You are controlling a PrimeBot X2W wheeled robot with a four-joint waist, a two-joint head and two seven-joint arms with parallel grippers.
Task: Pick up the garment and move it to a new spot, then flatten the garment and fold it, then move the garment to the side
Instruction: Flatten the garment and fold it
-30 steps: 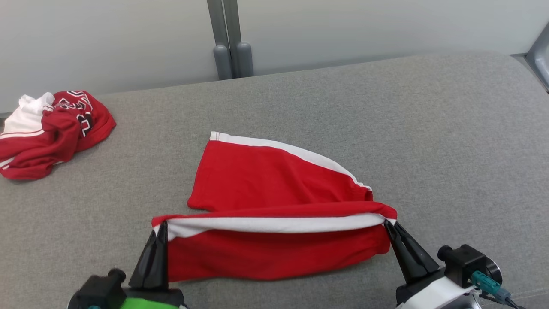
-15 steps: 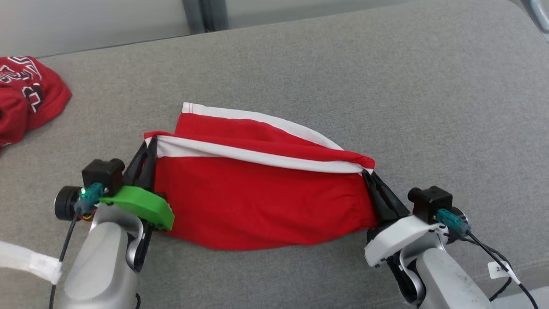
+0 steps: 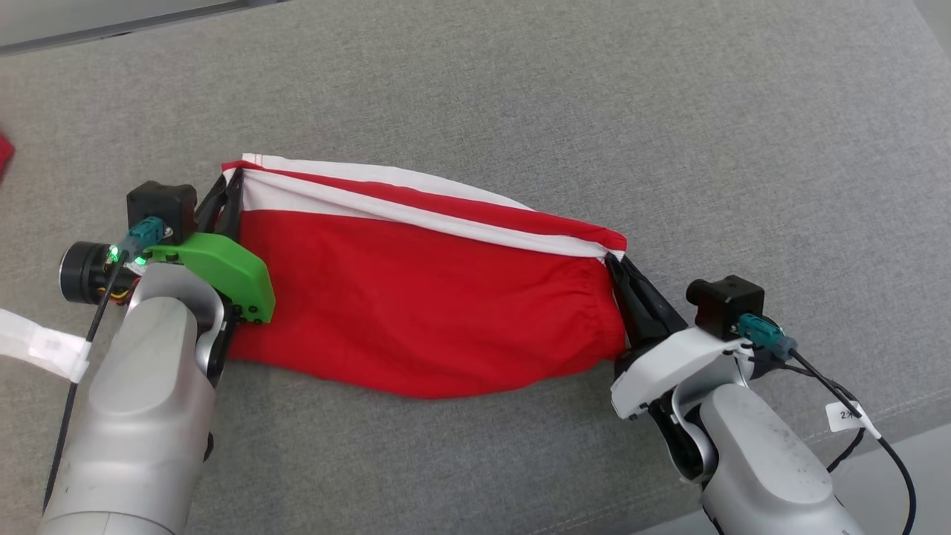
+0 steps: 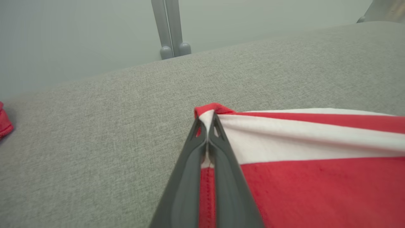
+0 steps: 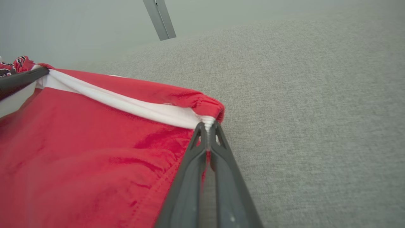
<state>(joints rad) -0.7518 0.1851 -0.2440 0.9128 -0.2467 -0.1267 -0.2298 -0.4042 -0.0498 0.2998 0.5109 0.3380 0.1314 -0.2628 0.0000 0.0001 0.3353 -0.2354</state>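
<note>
The garment is red with white bands, folded over on itself across the grey cushion. My left gripper is shut on its upper left corner, where white band and red hem meet. At the other end my right gripper is shut on the right corner. The folded top edge stretches taut between the two grippers, lying over the layer beneath. In the right wrist view the left gripper's dark fingers show at the far left edge of the cloth.
The grey fabric surface stretches out on all sides of the garment. A scrap of another red garment lies far left. A grey post stands against the pale wall behind. The surface's front edge runs near my right arm.
Both grippers have carried the held edge away from me over the lower layer, so the garment is now folded nearly in half. The head camera has tilted down, pushing the other red garment almost out of view.
</note>
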